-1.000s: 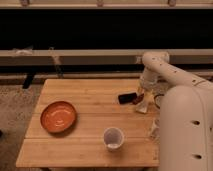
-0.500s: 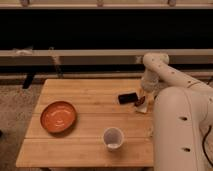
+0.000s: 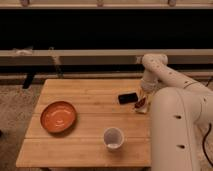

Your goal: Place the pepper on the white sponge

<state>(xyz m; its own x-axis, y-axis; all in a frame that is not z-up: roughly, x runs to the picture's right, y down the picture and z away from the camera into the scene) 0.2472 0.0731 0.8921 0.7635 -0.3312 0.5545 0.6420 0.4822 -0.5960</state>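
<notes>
Pincer [image 3: 143, 98]: it hung low over the right edge of the worktop, at the end of the white arm that reached down from the upper right. It stood a little way open, but whether it had hold of anything could not be told; its tip was right at the pepper.
Pepper [image 3: 141, 103]: a small dark red shape lay at the pincer's tip, on or just above the white sponge; whether it rested there freely could not be told.
White sponge [image 3: 141, 108]: a pale block sat at the right edge of the worktop, directly under the pepper and partly hidden by the arm.
Black object [image 3: 128, 98]: small and flat, it lay just left of the pepper and sponge, near the pincer.
White cup [image 3: 113, 138]: it stood upright toward the front of the worktop, well apart from the sponge.
Orange bowl [image 3: 58, 116]: it sat on the left part of the worktop, well apart from the cup.
Worktop [image 3: 85, 90]: a wooden slatted surface carried all of these things.
Arm [image 3: 175, 125]: its bulky white body filled the lower right, covering the worktop's right front corner.
</notes>
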